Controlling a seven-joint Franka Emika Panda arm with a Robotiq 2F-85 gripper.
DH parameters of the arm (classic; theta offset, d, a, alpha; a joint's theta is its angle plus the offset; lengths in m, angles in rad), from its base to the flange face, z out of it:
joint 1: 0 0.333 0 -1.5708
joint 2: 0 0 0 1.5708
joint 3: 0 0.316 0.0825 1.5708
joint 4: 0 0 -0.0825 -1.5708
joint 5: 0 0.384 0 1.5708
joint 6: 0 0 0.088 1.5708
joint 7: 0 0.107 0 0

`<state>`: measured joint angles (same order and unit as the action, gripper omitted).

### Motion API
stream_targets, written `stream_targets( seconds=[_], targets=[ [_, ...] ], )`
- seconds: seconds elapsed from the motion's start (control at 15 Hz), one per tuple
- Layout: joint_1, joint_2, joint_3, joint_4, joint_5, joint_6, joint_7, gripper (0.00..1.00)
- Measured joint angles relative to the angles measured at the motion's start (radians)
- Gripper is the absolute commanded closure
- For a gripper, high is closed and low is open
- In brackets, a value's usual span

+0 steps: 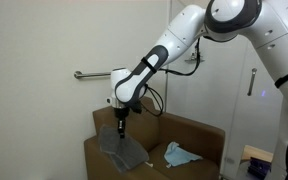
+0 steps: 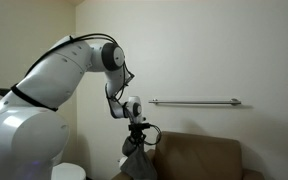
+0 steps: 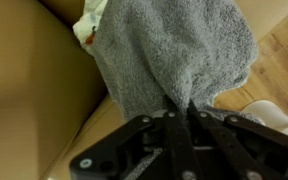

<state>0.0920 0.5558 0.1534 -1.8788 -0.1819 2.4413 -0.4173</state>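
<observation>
Pale walls and a rail stand behind the brown sofa I am working over. My gripper points straight down above the sofa's armrest, its jaws pinched almost together on a fold of the grey towel. In the wrist view the fingers meet right where the towel bunches up, so I have it firmly.

As I judge it, the grasp is made and the towel is being lowered, about to be let go. The towel's top is raised off the armrest and hangs from me like a tent. In both exterior views its lower folds seem to rest on the armrest. It has not been carried clear or set down anywhere.

A light blue cloth lies apart on the seat, untouched. A pale scrap shows just beside the towel's edge.
</observation>
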Motion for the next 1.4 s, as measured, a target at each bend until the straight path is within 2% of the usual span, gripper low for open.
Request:
stream_targets(
  seconds=[0.33,0.4,0.47,0.6,1.13,1.27,1.4],
  targets=[
    [-0.038,0.109,0.039,0.111,0.029,-0.082,-0.099,0.95],
    [-0.040,0.127,0.041,0.133,0.030,-0.100,-0.105,0.92],
    [-0.041,0.144,0.041,0.155,0.030,-0.119,-0.109,0.64],
    [-0.041,0.174,0.043,0.197,0.031,-0.154,-0.110,0.58],
    [-0.042,0.246,0.046,0.311,0.039,-0.233,-0.110,0.06],
    [-0.043,0.256,0.046,0.329,0.043,-0.242,-0.110,0.00],
    [-0.045,0.258,0.046,0.335,0.047,-0.243,-0.110,0.00]
  ],
)
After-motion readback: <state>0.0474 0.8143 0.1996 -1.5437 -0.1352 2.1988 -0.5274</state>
